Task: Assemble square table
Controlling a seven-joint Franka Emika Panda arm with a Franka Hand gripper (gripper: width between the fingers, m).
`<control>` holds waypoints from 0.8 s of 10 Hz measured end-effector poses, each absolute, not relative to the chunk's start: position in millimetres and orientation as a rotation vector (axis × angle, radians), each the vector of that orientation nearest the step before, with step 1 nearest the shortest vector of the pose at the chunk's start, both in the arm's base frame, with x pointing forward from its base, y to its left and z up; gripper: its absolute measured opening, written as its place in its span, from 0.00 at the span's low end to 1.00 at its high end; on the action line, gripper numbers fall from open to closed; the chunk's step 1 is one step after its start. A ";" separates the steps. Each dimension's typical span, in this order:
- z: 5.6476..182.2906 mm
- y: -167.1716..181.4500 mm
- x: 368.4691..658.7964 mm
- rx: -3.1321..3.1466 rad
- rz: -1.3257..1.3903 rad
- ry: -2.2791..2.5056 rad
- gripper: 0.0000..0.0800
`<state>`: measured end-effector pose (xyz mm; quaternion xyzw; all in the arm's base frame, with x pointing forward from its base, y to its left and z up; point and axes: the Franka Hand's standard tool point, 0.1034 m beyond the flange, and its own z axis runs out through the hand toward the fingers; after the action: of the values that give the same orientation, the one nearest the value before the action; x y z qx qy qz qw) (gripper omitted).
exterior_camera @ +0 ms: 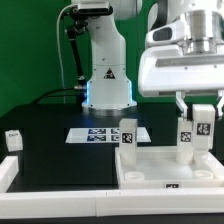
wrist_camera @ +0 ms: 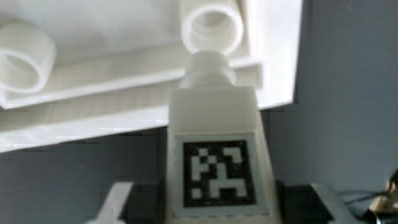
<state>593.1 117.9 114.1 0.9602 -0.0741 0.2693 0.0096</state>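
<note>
Closed firmly, the gripper (exterior_camera: 201,112) on a short white tagged leg (exterior_camera: 202,124), keeping it upright over the near right corner of the square panel (exterior_camera: 165,172) at the exterior view's right, just beside a second leg (exterior_camera: 186,138) standing on that panel (a third leg (exterior_camera: 128,133) upright at the far left corner, a fourth leg (exterior_camera: 13,140) well apart on the black mat (exterior_camera: 50,160) toward the exterior view's left). Seen from the wrist: narrow tip of the gripped leg aimed at a round hole (wrist_camera: 210,25) in the panel's corner, contact impossible to judge. Behind the panel, flat on the mat, the marker board (exterior_camera: 98,135).
</note>
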 end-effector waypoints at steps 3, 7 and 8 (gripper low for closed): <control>108.5 109.1 594.3 2.981 0.840 -0.185 0.36; 103.4 122.5 593.4 2.998 0.862 -0.172 0.36; 98.2 128.4 590.2 3.004 0.851 -0.176 0.36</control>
<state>590.2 128.4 98.2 0.9606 -0.0563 0.2722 0.0073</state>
